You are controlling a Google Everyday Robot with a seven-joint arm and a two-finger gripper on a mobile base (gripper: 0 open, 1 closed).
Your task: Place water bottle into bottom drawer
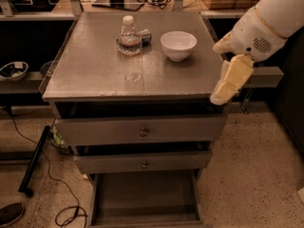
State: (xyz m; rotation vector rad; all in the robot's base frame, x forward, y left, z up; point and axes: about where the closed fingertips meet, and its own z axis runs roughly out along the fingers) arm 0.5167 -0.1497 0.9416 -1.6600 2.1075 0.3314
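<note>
The grey metal cabinet (pixel 95 75) stood with its wide, shallow bottom drawer (pixel 142 196) pulled open. The cream-coloured gripper (pixel 222 95) hung off the top's right front corner, wide open. The small clear ribbed water bottle (pixel 129 37) stood upright on top, beside a round white bowl (pixel 178 44).

No legible text anywhere
</note>
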